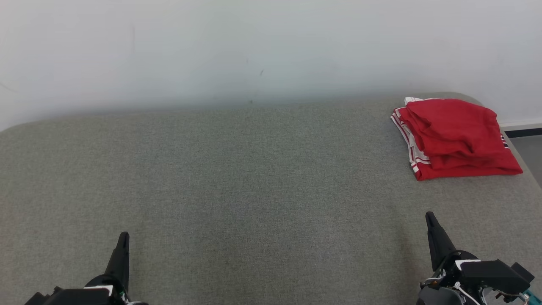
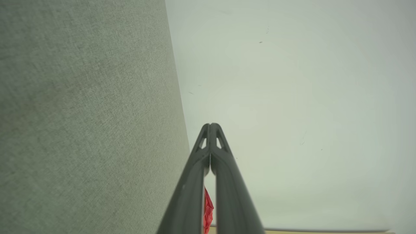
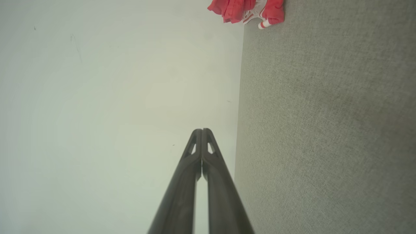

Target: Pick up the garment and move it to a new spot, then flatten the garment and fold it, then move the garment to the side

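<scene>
Head view has the red garment [image 1: 457, 135] folded into a neat pile, white-striped trim showing along one side. It's sitting at the far right corner of the grey fabric-covered table [image 1: 254, 178], right up by the pale wall [image 1: 254, 42]. Both arms are down at the near edge, well apart from it. The left gripper [image 1: 123, 236] is toward the near left corner and the right gripper [image 1: 430, 216] toward the near right, each with its two dark fingers pinched fully together and nothing between them. Left wrist view shows its fingers pressed tip to tip, with a sliver of red peeking through the slot lower down, far behind them. Right wrist view is the same deal: tips closed and empty, with the garment off at the table's edge by the wall.
</scene>
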### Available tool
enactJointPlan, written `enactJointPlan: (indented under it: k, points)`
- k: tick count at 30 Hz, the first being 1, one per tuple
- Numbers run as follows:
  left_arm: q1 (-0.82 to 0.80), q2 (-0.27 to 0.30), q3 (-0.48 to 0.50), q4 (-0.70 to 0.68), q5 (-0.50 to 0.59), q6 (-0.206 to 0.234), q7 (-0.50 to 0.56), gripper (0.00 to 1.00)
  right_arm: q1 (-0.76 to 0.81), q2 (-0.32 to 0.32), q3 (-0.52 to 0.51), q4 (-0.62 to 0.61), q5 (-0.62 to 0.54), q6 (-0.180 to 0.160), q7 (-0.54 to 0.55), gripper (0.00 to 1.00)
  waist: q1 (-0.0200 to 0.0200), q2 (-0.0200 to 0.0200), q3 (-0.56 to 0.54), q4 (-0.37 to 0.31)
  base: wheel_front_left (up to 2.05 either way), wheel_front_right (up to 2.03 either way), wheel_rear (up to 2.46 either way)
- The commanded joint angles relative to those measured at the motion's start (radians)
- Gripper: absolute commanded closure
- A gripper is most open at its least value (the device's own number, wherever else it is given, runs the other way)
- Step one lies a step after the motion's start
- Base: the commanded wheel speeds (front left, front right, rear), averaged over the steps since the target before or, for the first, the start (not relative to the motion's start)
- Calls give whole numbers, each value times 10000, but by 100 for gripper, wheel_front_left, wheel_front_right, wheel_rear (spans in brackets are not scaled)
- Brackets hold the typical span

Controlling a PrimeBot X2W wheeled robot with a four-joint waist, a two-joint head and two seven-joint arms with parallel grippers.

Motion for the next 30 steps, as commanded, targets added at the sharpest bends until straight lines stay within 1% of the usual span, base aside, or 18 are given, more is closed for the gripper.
enactJointPlan:
  k: [1,30]
  points:
    - [-103,30,34,17,-46,-9,-2,100,-81,20,-10,-13,-33,-21,28,100,0,0,0,0,0,0,0]
    - [-102,30,36,16,-46,-9,-3,100,-83,25,-16,-12,-40,-21,34,100,0,0,0,0,0,0,0]
